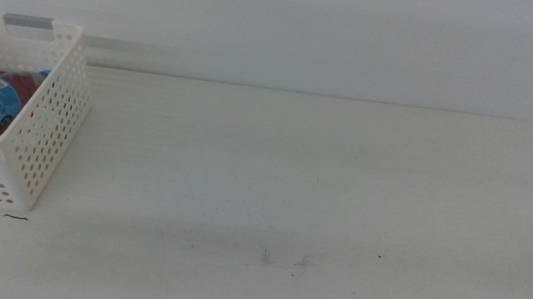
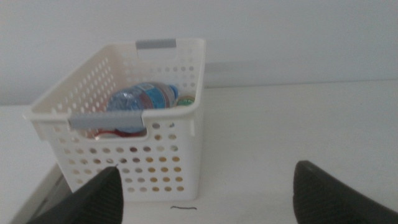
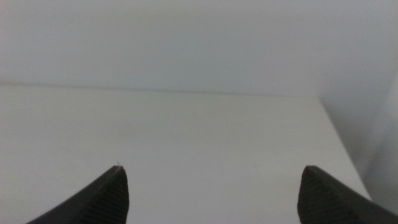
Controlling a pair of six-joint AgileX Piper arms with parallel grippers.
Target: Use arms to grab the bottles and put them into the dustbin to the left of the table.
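The bottles already lie inside the dustbin (image 2: 163,127): a clear water bottle (image 2: 140,99) with a blue label rests on something red, and no bottle shows on the table (image 1: 324,176). By my judgement the task stands at its end, the putting-in step done. The left gripper (image 2: 208,193) hangs just short of the dustbin, which lies ahead of its fingers (image 2: 93,199), spread wide and empty. The right gripper (image 3: 211,193) waits over bare table, fingers apart too. The next move likely calls only for parking both arms.
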